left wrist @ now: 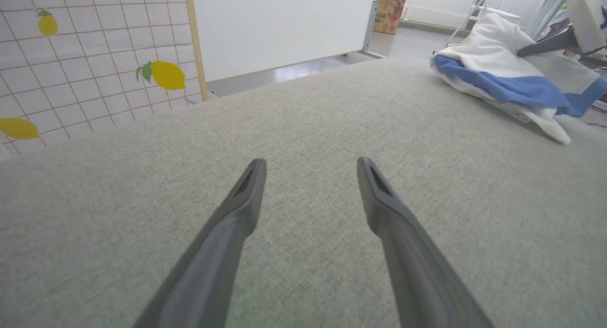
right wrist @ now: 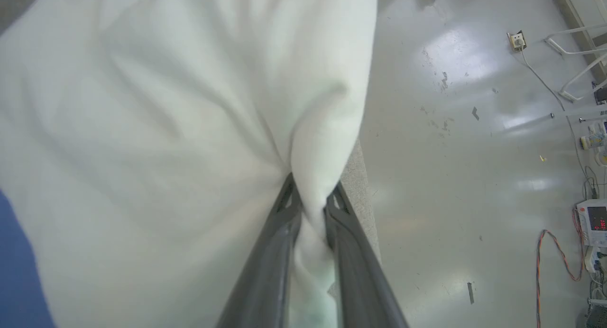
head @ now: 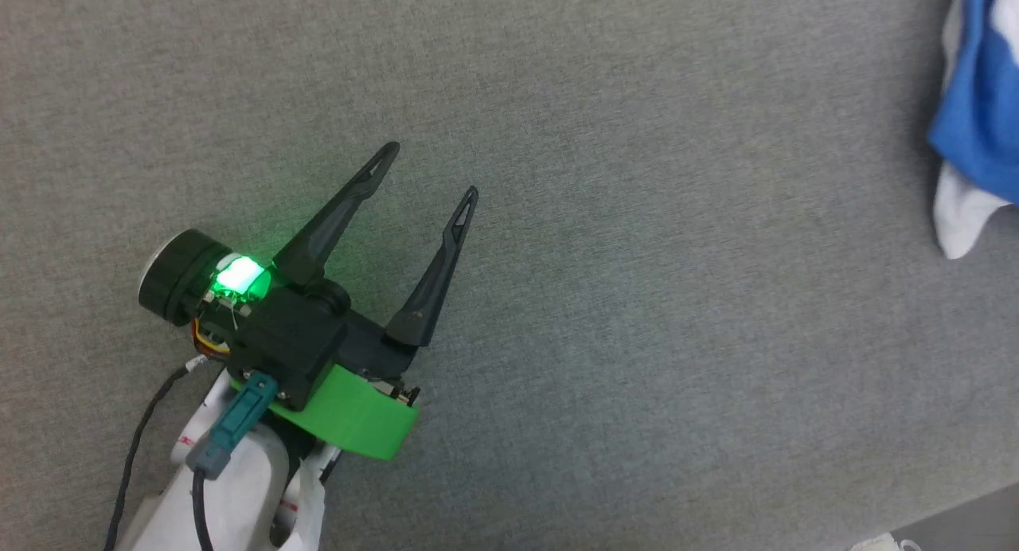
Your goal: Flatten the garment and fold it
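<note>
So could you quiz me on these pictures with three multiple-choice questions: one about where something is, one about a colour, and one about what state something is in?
1. In the head view, where is the garment relative to the left end effector?
A. Between its fingers
B. Draped over its arm
C. Far off to its right, at the picture's edge

2. What colour is the light at the left end effector's base?
A. Red
B. Green
C. Yellow

3. What state is the right end effector in?
A. Shut on the garment's white cloth
B. Wide open and empty
C. Shut on a cable

Answers:
1 C, since bare grey surface lies between the open fingers and the cloth at the right edge.
2 B, since it glows bright green.
3 A, since the right wrist view shows white cloth pinched between its two fingers.
</note>
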Tool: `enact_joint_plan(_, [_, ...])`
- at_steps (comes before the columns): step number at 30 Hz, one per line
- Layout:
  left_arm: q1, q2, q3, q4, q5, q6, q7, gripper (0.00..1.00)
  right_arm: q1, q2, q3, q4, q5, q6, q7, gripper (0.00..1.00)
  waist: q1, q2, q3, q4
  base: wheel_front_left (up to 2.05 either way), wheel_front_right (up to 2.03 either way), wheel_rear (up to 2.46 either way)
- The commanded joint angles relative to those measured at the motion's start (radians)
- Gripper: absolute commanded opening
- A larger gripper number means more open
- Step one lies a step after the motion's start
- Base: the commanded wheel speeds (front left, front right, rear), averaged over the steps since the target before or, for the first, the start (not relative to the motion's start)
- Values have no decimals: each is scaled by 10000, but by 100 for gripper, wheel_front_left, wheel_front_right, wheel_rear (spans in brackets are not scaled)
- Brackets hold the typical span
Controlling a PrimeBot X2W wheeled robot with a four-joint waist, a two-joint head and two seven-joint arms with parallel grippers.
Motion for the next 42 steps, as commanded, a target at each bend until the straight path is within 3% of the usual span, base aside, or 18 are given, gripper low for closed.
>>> enact_joint_plan(1, [-235, 70, -3, -80, 76, -10, 15, 100, -241, -58, -35, 213, -103, -19, -193, 0, -1, -1, 269, 130, 0, 0, 0])
enact_joint_plan(7, [-393, 90, -91, -175, 127, 3, 32, 100, -669, -140, 55, 1085, -561, -19, -792, 0, -1, -1, 415, 288, 0, 0, 0])
enact_joint_plan(8, [-416, 87, -101, -173, 132, 6, 22, 100, -732, -127, 32, 1218, -612, -19, -857, 15, -1, -1, 405, 311, 0, 0, 0])
enact_joint_plan(10, [-448, 75, -116, -148, 132, 23, -26, 100, -845, -114, 42, 1483, -762, -19, -1007, 56, -1, -1, 340, 364, 0, 0, 0])
enact_joint_plan(11, [-451, 66, -117, -118, 127, 39, -61, 100, -897, -104, 64, 1623, -825, -19, -1078, 98, -1, -1, 275, 395, 0, 0, 0])
enact_joint_plan(22, [-111, -242, -137, 536, -189, 322, -655, 100, -1180, -168, 175, 2565, -818, -19, -1780, 100, -1, -1, -924, 744, 0, 0, 0])
enact_joint_plan(29, [469, -585, 234, 1459, -541, 860, -1506, 100, -920, 1003, -481, 2510, 494, -19, -2485, 100, -1, -1, -2151, 1142, 0, 0, 0])
enact_joint_plan(35, [1055, -944, 612, 2238, -865, 1387, -2063, 100, 199, 1770, -549, 1367, 623, -19, -3115, 100, -1, -1, -3304, 1792, 0, 0, 0])
enact_joint_plan(42, [1572, -1251, 1218, 2810, -1000, 1964, -2437, 100, 2748, 2843, -1186, -1017, -28, -19, -3941, 100, -1, -1, -4434, 2767, 0, 0, 0])
